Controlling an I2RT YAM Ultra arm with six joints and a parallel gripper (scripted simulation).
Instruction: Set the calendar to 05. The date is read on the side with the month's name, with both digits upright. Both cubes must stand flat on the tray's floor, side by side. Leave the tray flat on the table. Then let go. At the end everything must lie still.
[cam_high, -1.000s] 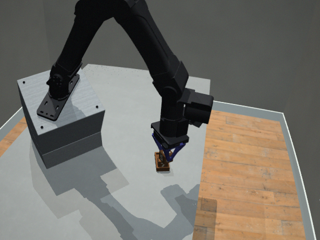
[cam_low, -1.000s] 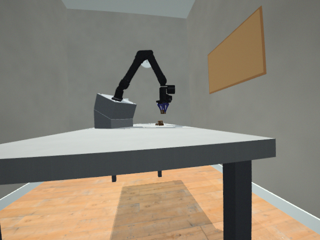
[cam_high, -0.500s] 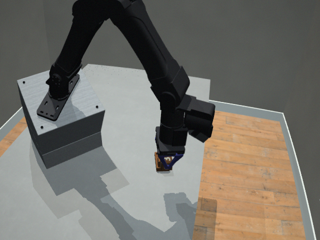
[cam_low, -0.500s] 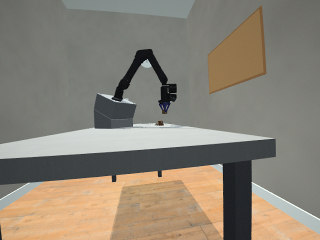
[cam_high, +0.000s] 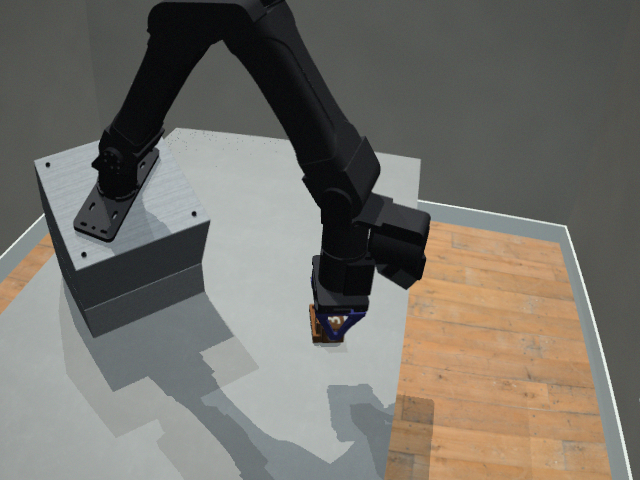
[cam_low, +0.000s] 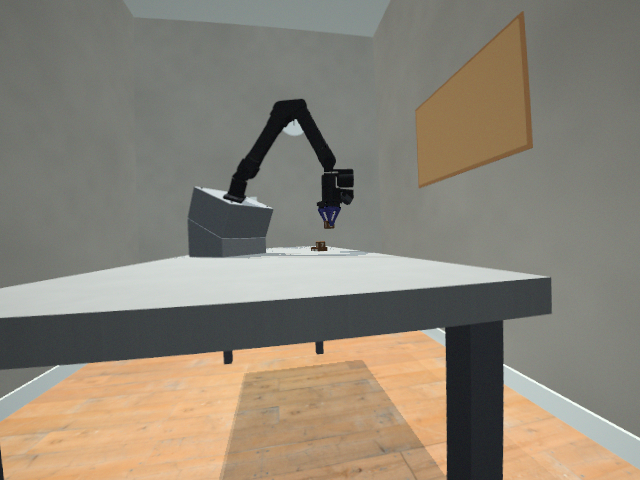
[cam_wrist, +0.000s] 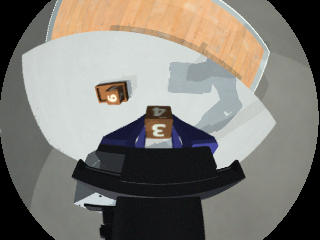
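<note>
My gripper (cam_high: 334, 326) has blue fingers and is shut on a brown wooden cube (cam_wrist: 159, 124). The cube's face toward the wrist camera shows a 3. In the exterior view the gripper (cam_low: 327, 223) holds the cube well above the table. The small wooden tray (cam_wrist: 112, 92) lies flat on the grey table, up and left of the held cube in the wrist view. It holds the other cube, whose top face shows a 6. In the top view the tray (cam_high: 314, 326) is mostly hidden behind the gripper. The tray also shows in the exterior view (cam_low: 319, 247). The month's name is not readable.
The arm's grey base block (cam_high: 121, 227) stands at the table's left. The table's right edge (cam_high: 408, 289) runs close to the gripper, with wooden floor beyond it. An orange board (cam_low: 473, 103) hangs on the right wall.
</note>
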